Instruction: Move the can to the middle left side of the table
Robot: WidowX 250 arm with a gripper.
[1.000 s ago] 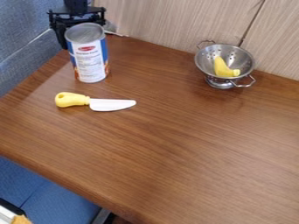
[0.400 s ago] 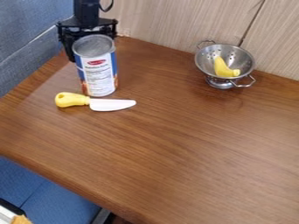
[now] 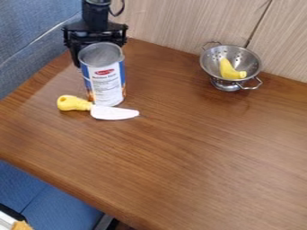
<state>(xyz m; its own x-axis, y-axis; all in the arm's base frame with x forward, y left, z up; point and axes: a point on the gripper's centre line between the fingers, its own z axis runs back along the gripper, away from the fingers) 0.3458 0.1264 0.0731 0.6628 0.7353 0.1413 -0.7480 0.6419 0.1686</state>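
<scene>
And here's the gripper (image 3: 94,35), right up behind the upright can (image 3: 107,78); wide, narrow or holding it, I can't tell! Beyond the can from the gripper lies the knife (image 3: 114,113); well apart from the gripper, the colander (image 3: 210,63) cradles a yellow toy (image 3: 228,69).

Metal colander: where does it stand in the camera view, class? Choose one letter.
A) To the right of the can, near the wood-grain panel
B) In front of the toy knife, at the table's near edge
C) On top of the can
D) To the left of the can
A: the metal colander stands to the right of the can, near the wood-grain panel behind the table.
</scene>
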